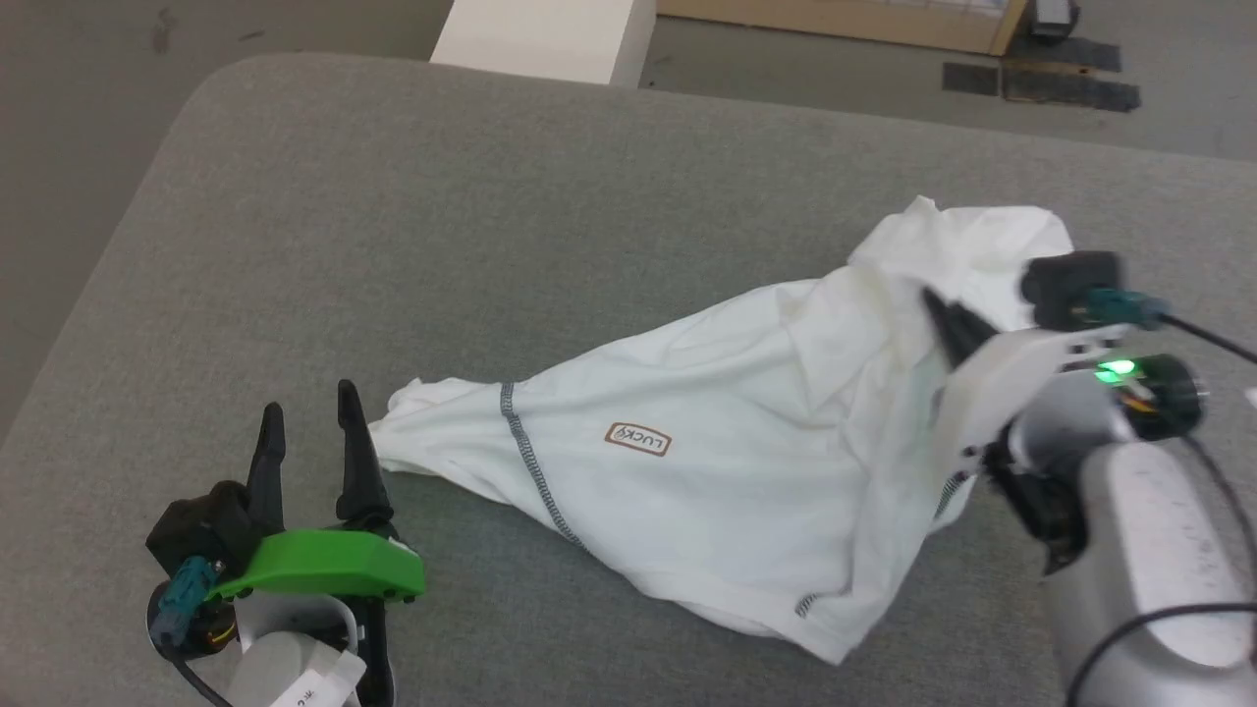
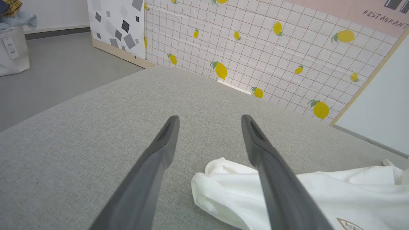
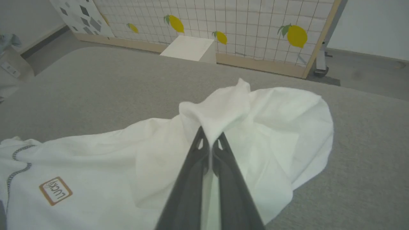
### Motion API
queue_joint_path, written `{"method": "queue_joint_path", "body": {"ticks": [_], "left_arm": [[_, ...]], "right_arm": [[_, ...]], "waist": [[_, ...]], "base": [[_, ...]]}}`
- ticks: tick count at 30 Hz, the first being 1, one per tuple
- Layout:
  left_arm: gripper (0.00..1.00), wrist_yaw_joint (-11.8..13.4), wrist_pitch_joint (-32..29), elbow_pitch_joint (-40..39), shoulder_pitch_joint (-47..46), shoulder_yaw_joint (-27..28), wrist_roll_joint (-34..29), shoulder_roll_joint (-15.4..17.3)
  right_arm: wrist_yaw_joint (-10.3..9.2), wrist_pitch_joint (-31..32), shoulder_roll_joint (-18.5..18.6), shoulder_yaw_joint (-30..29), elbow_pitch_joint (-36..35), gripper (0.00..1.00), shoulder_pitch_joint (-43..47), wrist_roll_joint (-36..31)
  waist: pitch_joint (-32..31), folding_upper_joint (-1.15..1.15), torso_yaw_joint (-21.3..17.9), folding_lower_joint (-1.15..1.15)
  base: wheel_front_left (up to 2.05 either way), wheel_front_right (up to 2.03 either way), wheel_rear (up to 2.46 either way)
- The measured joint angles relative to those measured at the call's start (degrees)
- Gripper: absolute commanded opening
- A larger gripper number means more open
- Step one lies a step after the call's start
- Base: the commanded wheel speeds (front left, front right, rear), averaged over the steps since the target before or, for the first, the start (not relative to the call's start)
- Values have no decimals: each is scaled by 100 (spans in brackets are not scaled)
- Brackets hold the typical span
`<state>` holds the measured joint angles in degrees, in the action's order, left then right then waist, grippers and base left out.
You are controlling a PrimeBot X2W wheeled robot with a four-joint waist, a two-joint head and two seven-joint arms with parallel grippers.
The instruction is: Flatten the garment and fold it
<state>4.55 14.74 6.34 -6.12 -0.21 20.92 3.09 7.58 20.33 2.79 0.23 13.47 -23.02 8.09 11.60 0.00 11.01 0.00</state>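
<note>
While the left hand (image 1: 309, 398) gapes beside the garment (image 1: 737, 442), the right hand (image 3: 210, 136) pinches its cloth.

A broad grey fabric-covered surface (image 1: 412, 226) with a rounded far-left corner carried a white short-sleeved T-shirt (image 1: 746, 432); the shirt lay crumpled across the right half, narrowing to a bunched end at the near left and rising in a rumpled peak at the far right; a grey zigzag-stitched seam (image 1: 530, 462) crossed the narrow end; a small brown-outlined "LUCKY" patch (image 1: 638, 439) faced up just beside that seam.
</note>
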Motion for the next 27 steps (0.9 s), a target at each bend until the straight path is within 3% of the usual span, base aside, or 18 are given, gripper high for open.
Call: {"method": "queue_joint_path", "body": {"ticks": [9, 15, 21, 22, 23, 24, 27], "left_arm": [[100, -94, -1, 87, 68, 108, -34, -8], [100, -154, -1, 152, 107, 123, -34, -9], [100, -183, 0, 213, 135, 118, -73, -9], [100, -193, -1, 219, 151, 109, -78, -9], [100, -198, 0, 221, 166, 98, -82, -10], [100, -199, 0, 231, 182, 88, -96, -10], [100, -208, -1, 280, 241, 49, -129, -10]], "right_arm": [[0, -255, 3, -2317, -1089, 0, 972, -250], [0, 11, 9, -3724, -549, 0, 1672, -160], [0, 600, -1, -3934, 222, 0, 2101, -137], [0, 590, -2, -3894, 247, 13, 2100, -125], [0, 481, -3, -3849, 218, 73, 2100, -130], [0, 346, -1, -3798, 171, 100, 2099, -141], [-1, -202, 3, -3553, -66, 100, 2100, -136]], "waist": [[-301, 0, -366, 0], [-438, 0, -629, 0], [-526, 0, -834, 0], [-540, 0, -870, 0], [-555, 0, -903, 0], [-571, 0, -928, 0], [-645, 0, -996, 0]], "base": [[0, 0, 0], [0, 0, 0], [0, 0, 0], [0, 0, 0], [0, 0, 0], [0, 0, 0], [0, 0, 0]]}}
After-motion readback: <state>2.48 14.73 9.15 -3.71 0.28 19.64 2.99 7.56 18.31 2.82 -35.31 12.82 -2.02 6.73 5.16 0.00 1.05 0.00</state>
